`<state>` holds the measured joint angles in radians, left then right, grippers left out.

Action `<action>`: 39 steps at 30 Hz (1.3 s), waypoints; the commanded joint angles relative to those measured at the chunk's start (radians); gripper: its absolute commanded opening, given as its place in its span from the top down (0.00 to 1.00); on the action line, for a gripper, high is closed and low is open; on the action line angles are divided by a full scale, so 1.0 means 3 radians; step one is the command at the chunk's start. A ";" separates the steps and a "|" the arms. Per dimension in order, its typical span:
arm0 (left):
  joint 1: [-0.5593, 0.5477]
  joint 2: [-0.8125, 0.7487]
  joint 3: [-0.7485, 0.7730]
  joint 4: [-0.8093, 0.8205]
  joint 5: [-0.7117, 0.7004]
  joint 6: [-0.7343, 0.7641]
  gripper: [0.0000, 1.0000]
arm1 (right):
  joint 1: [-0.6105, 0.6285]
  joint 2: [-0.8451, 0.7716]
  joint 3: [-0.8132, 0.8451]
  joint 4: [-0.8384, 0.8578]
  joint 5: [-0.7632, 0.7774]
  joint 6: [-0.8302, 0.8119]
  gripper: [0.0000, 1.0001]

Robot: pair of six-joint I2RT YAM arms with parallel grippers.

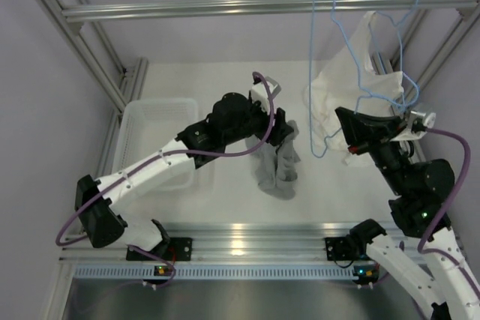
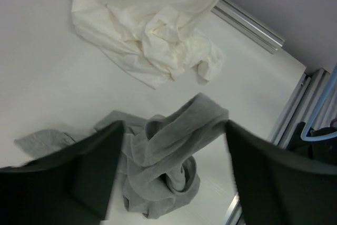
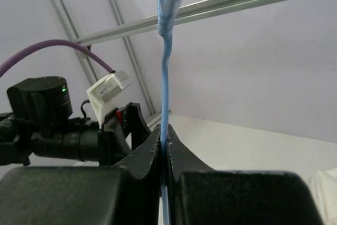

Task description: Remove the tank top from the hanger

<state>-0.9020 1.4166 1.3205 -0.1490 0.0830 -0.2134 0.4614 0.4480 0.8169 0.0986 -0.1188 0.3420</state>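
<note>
The grey tank top lies crumpled on the white table, off the hanger; it also shows in the left wrist view. My left gripper hovers well above its upper end, and its jaws stand wide open with the bunched fabric between and below them. My right gripper is shut on the thin light-blue wire of the bare hanger, which is turned on its side with its hook to the right. In the right wrist view the wire runs straight up from between the closed fingers.
A white garment hangs on a second blue hanger at the back right, with its lower part heaped on the table. A white basket sits at the left. An aluminium rail crosses overhead.
</note>
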 commanded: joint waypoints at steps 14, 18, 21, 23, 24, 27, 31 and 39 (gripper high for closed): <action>0.0020 -0.1014 -0.0444 -0.0470 -0.2403 -0.0332 0.01 | -0.0030 0.0500 0.1111 -0.2518 0.0350 -0.0352 1.00; 0.0061 -0.1255 -0.0546 -0.0623 -0.2531 -0.0311 0.01 | -0.0030 0.0842 0.1459 -0.3222 0.0381 -0.0506 1.00; 0.0092 -0.1301 -0.0541 -0.0756 -0.2557 -0.0352 0.01 | -0.0030 0.1241 0.1744 -0.3518 0.0621 -0.0547 1.00; 0.0102 -0.1306 -0.0505 -0.0914 -0.2552 -0.0378 0.01 | -0.0025 0.1567 0.1929 -0.3687 0.0865 -0.0587 1.00; 0.0102 -0.1306 -0.0475 -0.0960 -0.2542 -0.0383 0.01 | -0.0030 0.1655 0.2107 -0.3729 0.0968 -0.0608 1.00; 0.0118 -0.1301 -0.0419 -0.1114 -0.2542 -0.0378 0.01 | -0.0030 0.2018 0.2592 -0.3709 0.1066 -0.0695 1.00; 0.0128 -0.1347 -0.0418 -0.1252 -0.2557 -0.0373 0.01 | -0.0035 0.2621 0.3350 -0.3790 0.1183 -0.0853 1.00; 0.0128 -0.1644 -0.0597 -0.1498 -0.2368 -0.0480 0.01 | -0.0300 0.3323 0.4312 -0.3980 0.1225 -0.0971 1.00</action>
<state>-0.8680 0.9699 1.1542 -0.5591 -0.6449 -0.3286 0.4244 1.3911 2.0338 -1.0382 0.2253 0.0780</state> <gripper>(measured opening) 0.990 0.006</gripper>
